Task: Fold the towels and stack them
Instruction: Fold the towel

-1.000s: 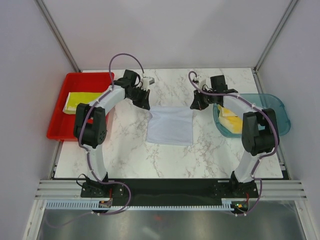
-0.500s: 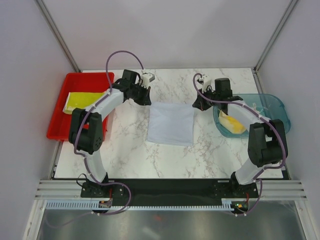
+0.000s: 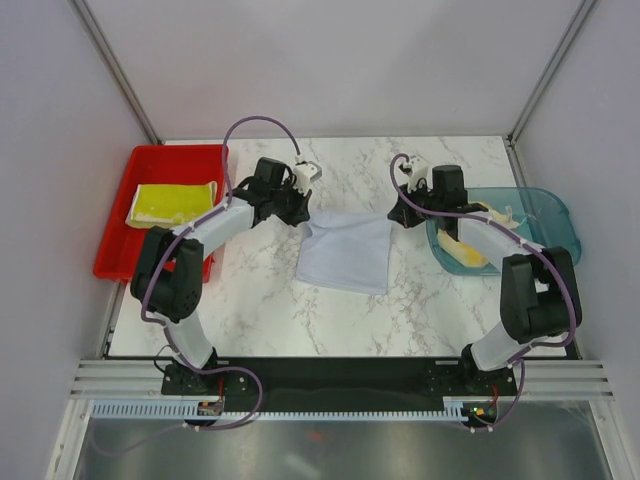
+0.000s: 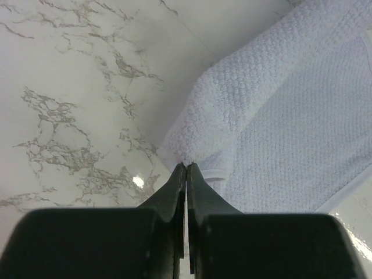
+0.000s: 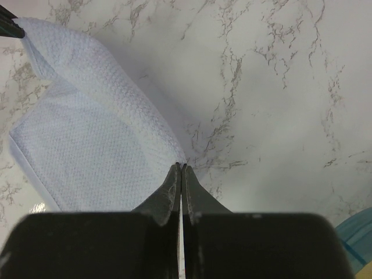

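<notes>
A white-grey towel lies in the middle of the marble table, its far edge lifted and curling over toward the near side. My left gripper is shut on the towel's far left corner, with the cloth trailing to the right of the tips. My right gripper is shut on the far right corner, and the towel hangs left of its tips. A folded yellow towel rests in the red tray. Another yellow towel lies in the teal bin.
The red tray stands at the table's left edge, beside the left arm. The translucent teal bin sits at the right edge under the right arm's elbow. White walls close in the table on three sides.
Both grippers have barely moved, still holding the towel's far edge up; the cloth looks about as long as before. Both have stayed shut.
</notes>
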`<state>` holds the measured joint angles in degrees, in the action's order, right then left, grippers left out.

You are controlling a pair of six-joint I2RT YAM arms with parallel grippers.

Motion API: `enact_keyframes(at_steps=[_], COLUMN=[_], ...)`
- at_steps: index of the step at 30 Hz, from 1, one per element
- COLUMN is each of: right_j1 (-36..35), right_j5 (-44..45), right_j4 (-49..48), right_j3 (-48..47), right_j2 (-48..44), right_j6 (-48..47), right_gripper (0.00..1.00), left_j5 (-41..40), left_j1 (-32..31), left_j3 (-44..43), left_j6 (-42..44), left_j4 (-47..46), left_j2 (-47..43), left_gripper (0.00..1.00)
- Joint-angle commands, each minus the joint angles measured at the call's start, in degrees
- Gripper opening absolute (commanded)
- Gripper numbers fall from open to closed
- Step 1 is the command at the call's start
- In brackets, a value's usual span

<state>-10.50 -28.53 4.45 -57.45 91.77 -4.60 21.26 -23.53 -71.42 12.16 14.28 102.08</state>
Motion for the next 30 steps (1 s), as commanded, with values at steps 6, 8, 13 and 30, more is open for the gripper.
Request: enact_keyframes(at_steps=[6, 8, 13, 30], right_j1=[0.22, 0.22, 0.22, 0.22], right_j5=[2.26, 1.81, 2.17, 6.12], right_j4=[-4.01, -4.01, -4.01, -6.56], right_j3=[-1.08, -2.22, -4.07, 0.76], right_j2=[1.21, 2.62, 6.32, 0.44], right_j6=[4.6, 4.6, 5.13, 2.05], right_gripper=[0.0, 0.0, 0.0, 0.0], left_j5=[-3.06, -2.63, -2.71, -5.44], left_j1=[0.24, 0.24, 0.32, 0.41], left_j3=[-7.48, -9.43, -13.13, -5.94], left_j6=[0.94, 0.67, 0.41, 2.6], left_j4=[-0.24, 1.35, 3.29, -3.12], left_j2=[1.88, 5.31, 10.41, 4.88], left_gripper=[0.02, 0.02, 0.02, 0.02])
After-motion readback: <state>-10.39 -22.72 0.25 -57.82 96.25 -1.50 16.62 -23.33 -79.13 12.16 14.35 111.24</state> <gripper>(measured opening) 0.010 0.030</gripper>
